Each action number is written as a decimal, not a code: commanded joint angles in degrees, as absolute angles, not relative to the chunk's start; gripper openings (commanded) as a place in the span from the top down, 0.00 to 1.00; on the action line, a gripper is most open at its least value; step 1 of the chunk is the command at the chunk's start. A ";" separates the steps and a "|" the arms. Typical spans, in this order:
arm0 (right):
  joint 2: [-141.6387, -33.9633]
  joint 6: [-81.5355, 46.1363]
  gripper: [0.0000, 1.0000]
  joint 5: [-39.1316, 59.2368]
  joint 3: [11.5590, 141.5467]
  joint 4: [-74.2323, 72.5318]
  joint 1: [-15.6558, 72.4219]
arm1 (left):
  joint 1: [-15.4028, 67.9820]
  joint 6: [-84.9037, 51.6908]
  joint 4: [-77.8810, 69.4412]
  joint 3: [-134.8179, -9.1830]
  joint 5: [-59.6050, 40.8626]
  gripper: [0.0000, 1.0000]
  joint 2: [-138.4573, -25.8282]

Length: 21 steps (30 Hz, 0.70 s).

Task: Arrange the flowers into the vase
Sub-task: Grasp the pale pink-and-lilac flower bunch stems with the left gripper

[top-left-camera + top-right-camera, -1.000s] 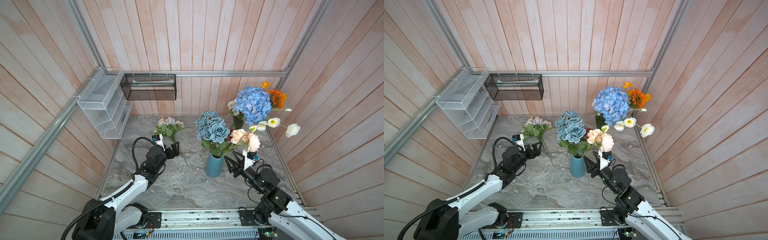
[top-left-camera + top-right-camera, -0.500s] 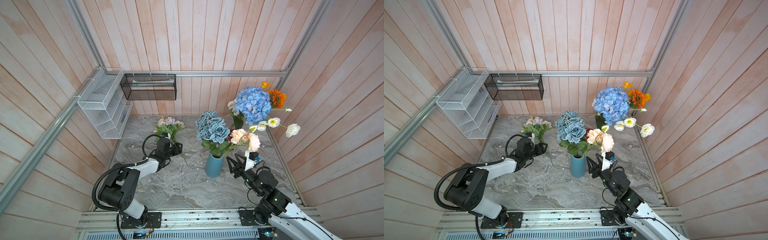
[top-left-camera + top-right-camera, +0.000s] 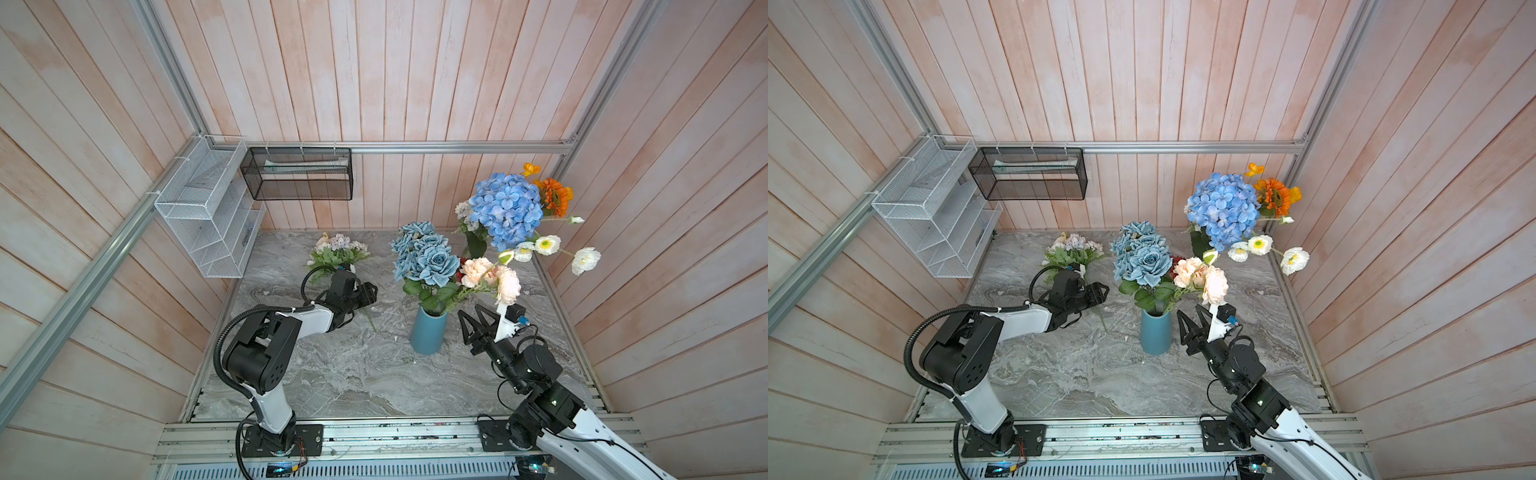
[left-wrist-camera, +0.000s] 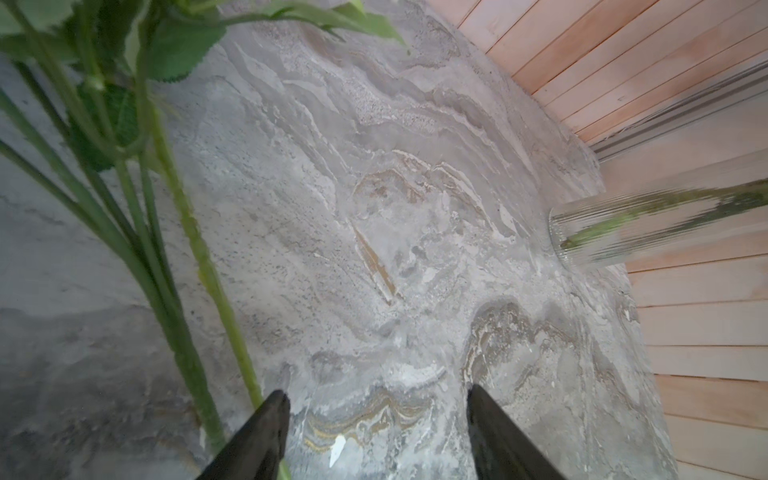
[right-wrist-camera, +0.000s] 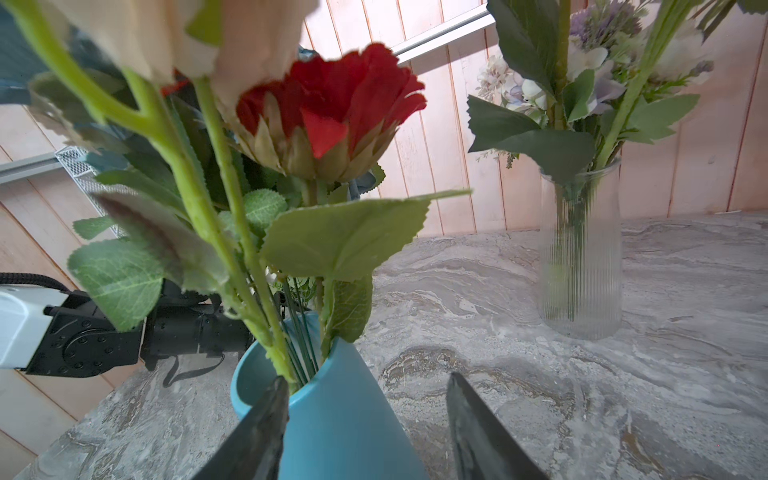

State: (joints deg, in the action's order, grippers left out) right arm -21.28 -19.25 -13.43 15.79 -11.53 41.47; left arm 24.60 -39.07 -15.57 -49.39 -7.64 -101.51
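A: Vases on hand?
B: 2: 1 blue vase [image 3: 428, 338], 1 clear ribbed vase [image 5: 579, 266].
A: Blooms, by kind?
B: 1 blue hydrangea head [image 3: 507, 210]; 1 large orange bloom [image 3: 555, 196]; 2 small orange-yellow blooms [image 3: 531, 169]; 3 open white blooms [image 3: 586, 260]; 1 red bloom [image 5: 332, 104]; 1 bunch of dusty blue roses [image 3: 434, 262], heads too crowded to count; peach blooms [image 3: 473, 268], at least 2; 2 lilac-and-cream bunches [image 3: 338, 249].
A: Wall baskets?
B: 2: 1 white wire basket [image 3: 199, 216], 1 black mesh basket [image 3: 297, 176].
A: Tabletops?
B: 1 grey marbled tabletop [image 3: 353, 374].
A: Arms and grippers?
B: 2 arms: left arm [image 3: 307, 322], right arm [image 3: 532, 365]. 2 grippers: left gripper [image 4: 376, 390], right gripper [image 5: 368, 378], 2 fingers each.
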 commanded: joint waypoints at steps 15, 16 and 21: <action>-20.56 -17.05 0.40 -14.94 15.78 -12.55 41.58 | 25.38 -33.75 -5.33 -49.10 7.07 0.26 -99.73; -20.57 -16.96 0.40 -14.94 15.90 -12.44 41.57 | 25.40 -33.08 -4.79 -49.28 6.66 0.26 -98.62; -20.57 -16.93 0.40 -14.96 16.50 -11.86 41.57 | 24.32 -27.27 -0.17 -51.62 6.26 0.25 -92.85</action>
